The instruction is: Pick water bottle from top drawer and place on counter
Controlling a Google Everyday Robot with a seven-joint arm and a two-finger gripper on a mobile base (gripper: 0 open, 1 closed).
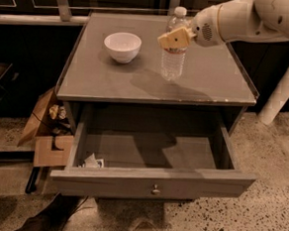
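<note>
While tool (175, 39) grips water bottle (172, 65) over counter (137, 82), top drawer (150, 180) open

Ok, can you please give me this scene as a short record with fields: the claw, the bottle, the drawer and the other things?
bottle: clear ribbed plastic water bottle with white cap, upright over the flat grey counter; whether its base touches, cannot tell
claw: the robot's claw, shut on the bottle's upper part, over the counter's front half
drawer: wide grey wooden top drawer, open; small white scrap in its front left corner
bowl: round white bowl, on the counter, left of the bottle, apart
</note>
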